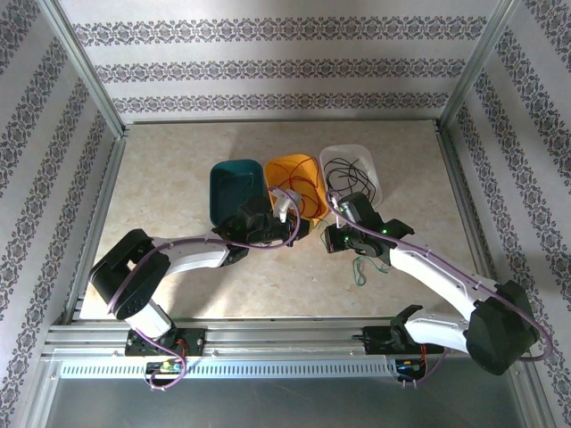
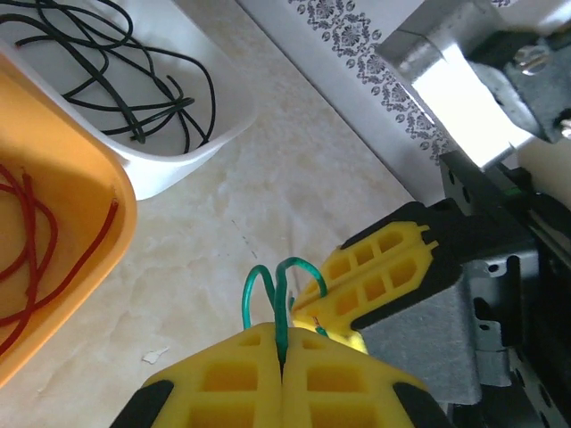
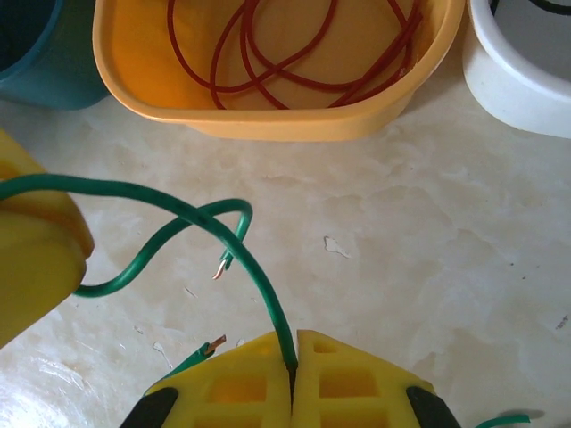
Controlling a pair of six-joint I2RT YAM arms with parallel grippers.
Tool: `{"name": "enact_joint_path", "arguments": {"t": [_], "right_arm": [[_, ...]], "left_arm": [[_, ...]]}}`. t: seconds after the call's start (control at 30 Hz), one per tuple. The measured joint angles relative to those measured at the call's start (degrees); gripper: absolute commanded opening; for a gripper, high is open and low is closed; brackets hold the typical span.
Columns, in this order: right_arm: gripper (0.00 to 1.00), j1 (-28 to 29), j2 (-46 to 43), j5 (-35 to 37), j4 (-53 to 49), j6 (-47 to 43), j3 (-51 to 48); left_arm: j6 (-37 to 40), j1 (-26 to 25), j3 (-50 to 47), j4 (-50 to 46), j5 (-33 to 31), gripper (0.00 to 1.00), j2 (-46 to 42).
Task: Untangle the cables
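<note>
Green cable (image 3: pixel 89 184) pinched in left tool (image 2: pixel 282 346), right tool (image 3: pixel 293 358)

It was a robotics test cell in a lab rather than a home. The marble-look table (image 1: pixel 178 178) was boxed in by an aluminium frame (image 1: pixel 84 67) lined with patterned wall panels (image 1: pixel 268 71). Two robot arms (image 1: pixel 187 259) (image 1: pixel 437 272) were bolted to a metal rail (image 1: pixel 285 336) along the table's near edge.

Left tool (image 2: pixel 282 346) clamped tight on a looping green cable (image 2: pixel 281 312)
</note>
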Motion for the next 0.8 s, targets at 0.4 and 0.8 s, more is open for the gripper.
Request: {"name": "enact_joint_path", "arguments": {"t": [0.4,0.8], "right_arm": [[0.20,-4.26,-3.67,2.12,3.48,1.86,-1.64],[0.48,-6.88,-7.06,4.90,0.66,4.33,-3.08]], "left_arm": [[6.34,6.19,0.50,-13.44,4.81,0.00,-13.31],[1.81,13.90,-4.39,-8.50,-3.78,0.00,-19.63]]}}
